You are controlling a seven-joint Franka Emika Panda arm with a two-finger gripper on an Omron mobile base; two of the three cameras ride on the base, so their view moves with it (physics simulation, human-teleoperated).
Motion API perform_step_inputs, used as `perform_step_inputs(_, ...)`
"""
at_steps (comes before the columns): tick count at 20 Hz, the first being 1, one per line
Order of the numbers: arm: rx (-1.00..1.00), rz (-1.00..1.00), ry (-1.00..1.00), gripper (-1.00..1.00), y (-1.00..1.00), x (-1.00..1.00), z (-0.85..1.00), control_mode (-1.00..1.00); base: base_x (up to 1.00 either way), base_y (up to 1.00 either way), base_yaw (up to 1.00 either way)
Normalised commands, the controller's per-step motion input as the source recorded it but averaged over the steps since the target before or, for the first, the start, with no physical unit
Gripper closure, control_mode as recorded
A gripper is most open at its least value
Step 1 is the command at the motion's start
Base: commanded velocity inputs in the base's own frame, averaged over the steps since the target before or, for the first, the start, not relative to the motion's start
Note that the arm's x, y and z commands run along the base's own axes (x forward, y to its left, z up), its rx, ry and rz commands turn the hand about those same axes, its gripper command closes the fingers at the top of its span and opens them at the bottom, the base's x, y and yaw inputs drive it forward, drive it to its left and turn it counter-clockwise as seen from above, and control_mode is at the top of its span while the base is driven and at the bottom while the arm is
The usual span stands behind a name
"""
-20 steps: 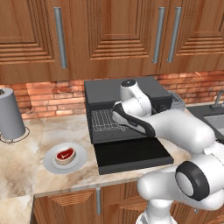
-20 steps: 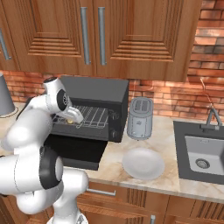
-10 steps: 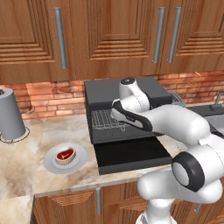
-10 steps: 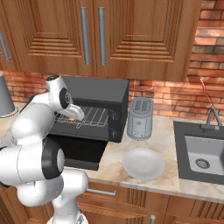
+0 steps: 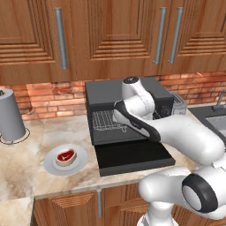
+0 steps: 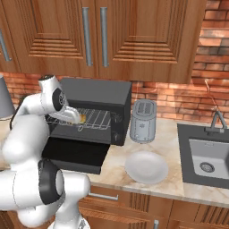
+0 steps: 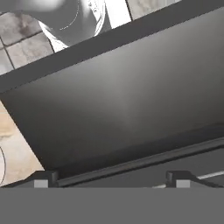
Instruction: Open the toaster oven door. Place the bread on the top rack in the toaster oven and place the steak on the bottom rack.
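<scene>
Claw: the white arm's two-finger claw (image 7: 111,183) reaches into the mouth of the boxy black toaster oven (image 5: 106,92), level with the upper shelf. Its two small dark tips stand well apart in the hand view, with nothing between them.
Door: the flat black toaster oven door (image 5: 132,155) hangs fully open, lying flat over the counter's front below the claw. The hand view looks down on its dark panel (image 7: 118,105).
Top rack: the higher silver wire-grid top rack (image 6: 96,118) sits at the claw's level and is pushed inside the oven.
Bread: a small golden-brown piece of bread (image 6: 82,117) lies on that rack just beside the claw, on its sink side.
Bottom rack: I cannot make it out behind the arm.
Steak: the small raw red steak (image 5: 65,156) with a pale fat rim rests on a round grey plate (image 5: 49,164), well to the claw's left and lower, on the counter.
Surface: a beige marbled stone counter (image 5: 26,176) carries everything.
Other items: a small silver toaster (image 6: 142,120) stands just right of the oven; an empty round white plate (image 6: 146,167) lies in front of it; a grey cylindrical canister (image 5: 10,115) stands far left.
Room: brown wooden cabinets (image 5: 110,35) with long metal handles hang above a red brick backsplash (image 6: 179,100); a steel sink (image 6: 206,156) sits far right.
</scene>
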Motion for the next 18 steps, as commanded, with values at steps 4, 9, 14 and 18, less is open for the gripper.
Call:
perform_step_inputs(4,0.0,0.08,0.17,-1.0,0.13,-0.69,-0.01,-1.0,0.0,0.0,0.0)
perform_step_inputs(9,-0.01,0.14,0.1,-1.0,0.14,-0.03,-0.93,-1.0,0.0,0.0,0.0)
perform_step_inputs(14,0.0,0.09,-0.03,-1.0,0.09,0.5,-0.26,-1.0,0.0,0.0,0.0)
perform_step_inputs(18,0.0,0.0,-0.03,-1.0,0.14,0.93,0.0,-1.0,0.0,0.0,0.0)
